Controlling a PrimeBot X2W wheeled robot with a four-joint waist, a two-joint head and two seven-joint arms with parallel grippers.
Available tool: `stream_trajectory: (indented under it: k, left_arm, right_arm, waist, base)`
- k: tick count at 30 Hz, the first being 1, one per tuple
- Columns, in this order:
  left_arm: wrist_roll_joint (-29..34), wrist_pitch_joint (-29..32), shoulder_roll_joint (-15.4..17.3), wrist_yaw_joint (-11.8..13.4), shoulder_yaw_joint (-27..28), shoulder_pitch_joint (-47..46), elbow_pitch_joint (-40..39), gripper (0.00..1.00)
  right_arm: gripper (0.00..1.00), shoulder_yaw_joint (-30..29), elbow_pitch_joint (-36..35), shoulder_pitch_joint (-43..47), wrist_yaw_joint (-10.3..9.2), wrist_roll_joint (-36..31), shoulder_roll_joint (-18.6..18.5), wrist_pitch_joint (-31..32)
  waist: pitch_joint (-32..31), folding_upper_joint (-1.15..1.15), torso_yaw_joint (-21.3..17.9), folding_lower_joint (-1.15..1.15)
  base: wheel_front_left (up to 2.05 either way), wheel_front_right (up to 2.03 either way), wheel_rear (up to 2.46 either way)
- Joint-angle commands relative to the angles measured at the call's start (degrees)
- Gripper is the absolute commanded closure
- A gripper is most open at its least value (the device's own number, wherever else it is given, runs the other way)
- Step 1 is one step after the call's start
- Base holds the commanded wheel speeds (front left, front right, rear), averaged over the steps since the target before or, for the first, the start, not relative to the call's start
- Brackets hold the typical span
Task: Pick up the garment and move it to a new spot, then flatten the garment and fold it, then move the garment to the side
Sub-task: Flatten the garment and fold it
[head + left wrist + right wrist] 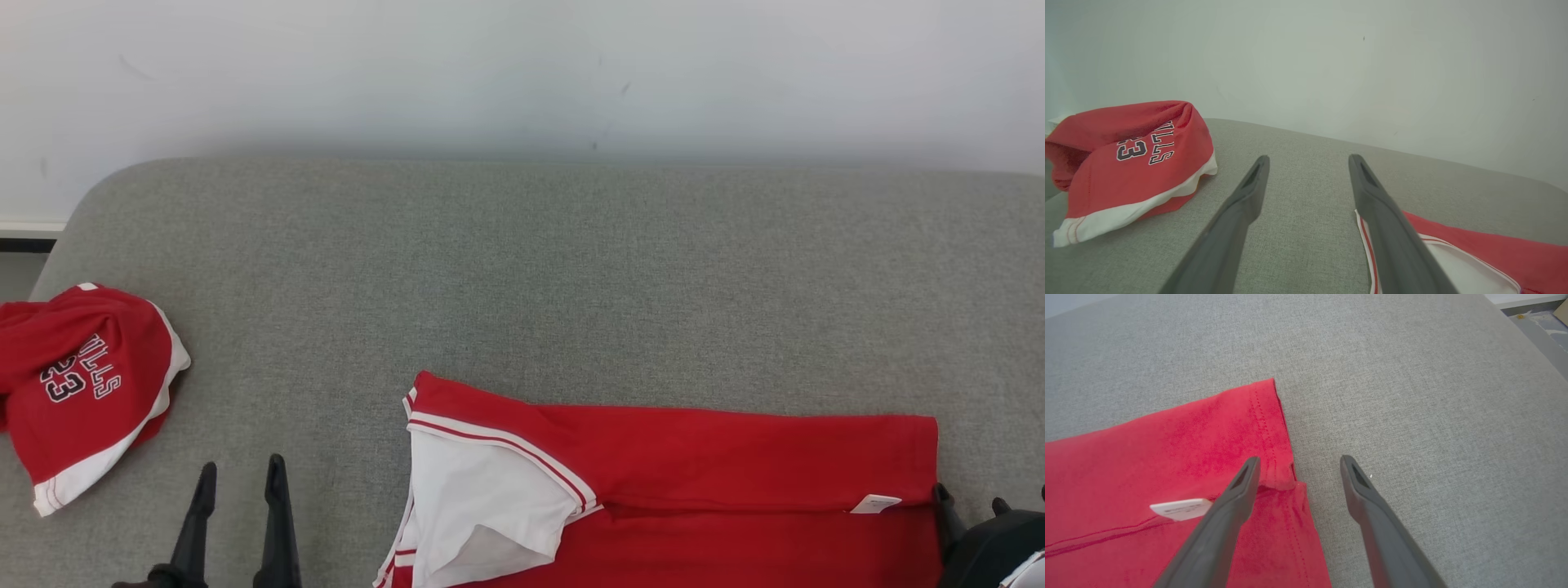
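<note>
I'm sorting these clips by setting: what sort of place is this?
Probably a plain indoor room: a grey fabric-covered padded surface against a plain white wall, bearing a crumpled red-and-white jersey and a flat red-and-white garment.

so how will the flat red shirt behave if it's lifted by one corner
Probably floppy: the shirt lies thin and already folded over on itself, so a lifted corner would likely drape and the fold open. It looks light. The cushion is coarse weave, so pushing may bunch it rather than slide it.
</note>
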Motion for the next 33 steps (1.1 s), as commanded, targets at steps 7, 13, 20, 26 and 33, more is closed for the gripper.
stream_trajectory:
  k: [7,13,20,26,33]
  left_arm:
    - [0.10,0.04,0.63,-0.25,-1.53,-0.82,5.42,0.00]
    - [-0.26,0.44,1.41,-0.31,-2.22,-1.81,6.74,0.00]
    - [-0.80,1.31,2.33,-0.35,-2.78,-2.22,6.71,0.00]
    - [-0.95,1.82,2.58,0.19,-2.92,-2.10,6.35,0.00]
    - [-1.32,1.95,2.77,0.81,-2.87,-1.60,6.01,0.00]
  right_arm:
    - [0.00,1.27,4.68,-1.93,-0.15,-0.73,-1.48,0.16]
    - [0.00,2.52,7.49,-3.05,-0.14,-0.61,-2.10,-0.13]
    - [0.00,4.65,11.90,-4.45,-0.14,-0.20,-2.26,1.16]
    - [0.00,6.96,14.51,-4.08,0.03,1.15,-1.52,3.43]
    - [0.51,11.12,14.93,-4.08,0.26,2.99,-0.95,5.13]
  waist:
    - [1.70,0.00,0.00,0.00]
    - [2.60,0.00,0.13,0.00]
    - [3.31,0.00,0.27,0.00]
    - [3.60,0.00,0.52,0.00]
    - [3.82,0.00,0.42,0.00]
  base:
    - [0.00,0.00,0.00]
    - [0.00,0.00,0.00]
    - [0.00,0.00,0.00]
    - [0.00,0.00,0.00]
    - [0.00,0.00,0.00]
